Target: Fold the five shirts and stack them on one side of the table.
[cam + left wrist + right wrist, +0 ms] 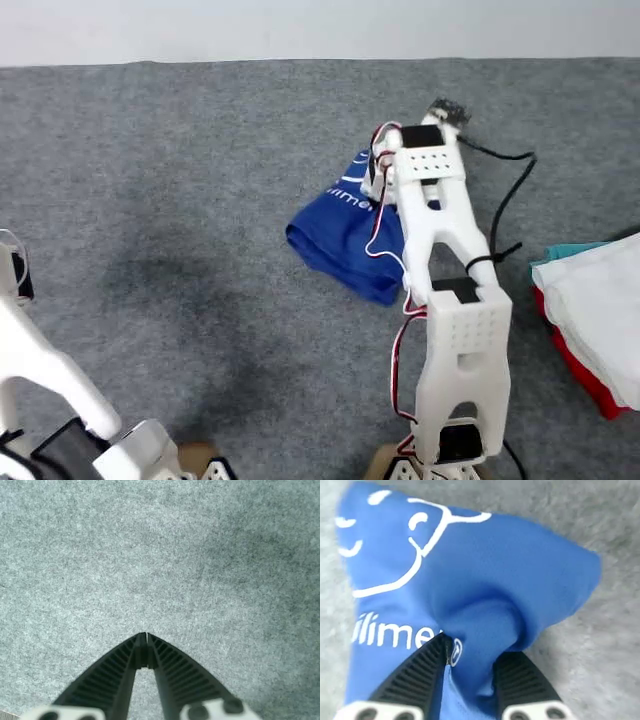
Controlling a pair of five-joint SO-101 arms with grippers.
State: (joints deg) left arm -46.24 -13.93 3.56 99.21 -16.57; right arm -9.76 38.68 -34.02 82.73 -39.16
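Blue shirt (340, 235) bunched mid-table, pinched in my right gripper (472, 652).
Its jaws clamp a fold of the cloth at the shirt's right side. The stack of folded shirts (600, 310) lies at the table's right edge, apart from it. My left gripper (147, 639) is closed on nothing, over the grey mat (150, 150).

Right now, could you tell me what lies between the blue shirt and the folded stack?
In the high view, grey table cover lies there, crossed above by the right arm and its black cable.
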